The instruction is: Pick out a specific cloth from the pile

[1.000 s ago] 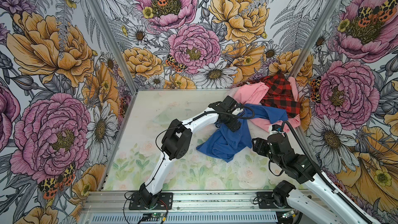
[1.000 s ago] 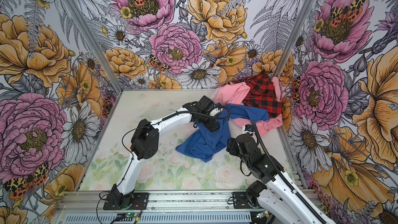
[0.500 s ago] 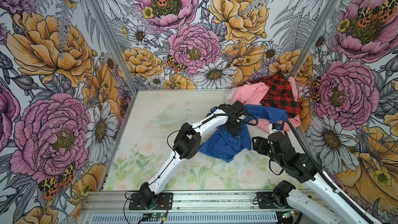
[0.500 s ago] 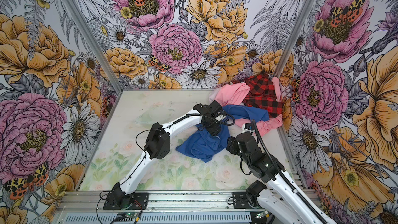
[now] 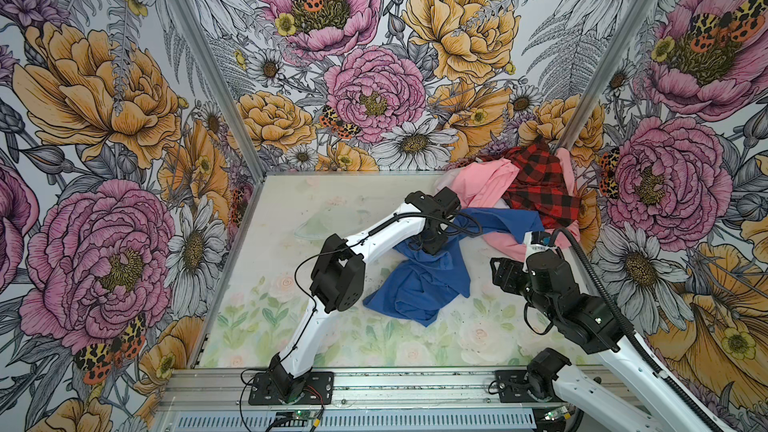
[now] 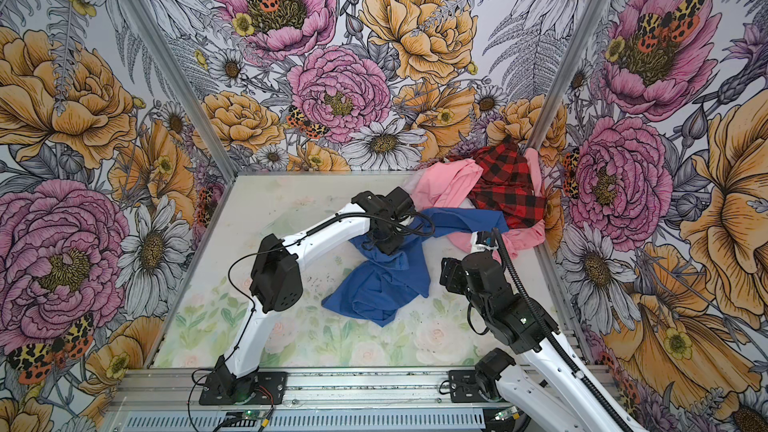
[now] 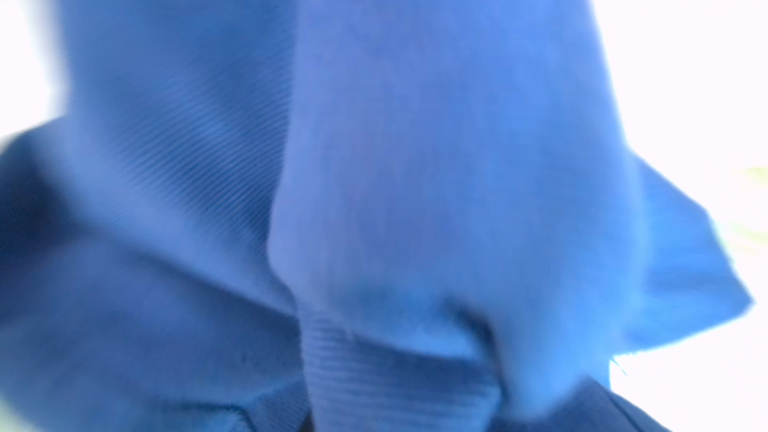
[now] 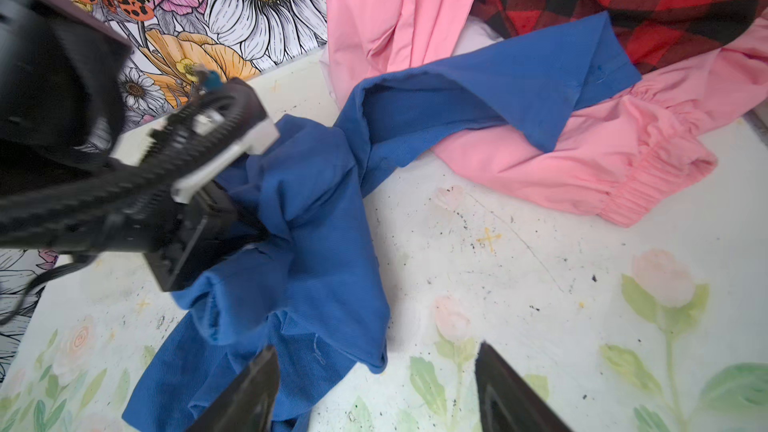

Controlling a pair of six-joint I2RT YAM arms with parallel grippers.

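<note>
The cloth [image 5: 419,288] [image 6: 378,288] is royal blue and lies crumpled mid-table, one sleeve running back to the pile [image 5: 536,184] [image 6: 498,184] of pink and red-and-black checked garments in the far right corner. My left gripper [image 5: 432,243] [image 6: 386,245] holds the cloth's upper folds raised off the table and is shut on it; the right wrist view shows it [image 8: 232,222] pinching bunched blue fabric [image 8: 324,243]. Blue cloth [image 7: 415,160] fills the left wrist view and hides the jaws. My right gripper [image 8: 376,371] [image 5: 498,274] hovers open just right of the cloth, holding nothing.
A pink sleeve with a gathered cuff [image 8: 582,151] lies under the blue sleeve, beside the checked garment [image 8: 665,2]. Flowered walls close in the table [image 5: 291,317] on three sides. The metal rail [image 5: 415,384] with both arm bases runs along the front.
My left gripper went from open to shut on the blue cloth, bunching the fabric. The right arm has barely moved.
</note>
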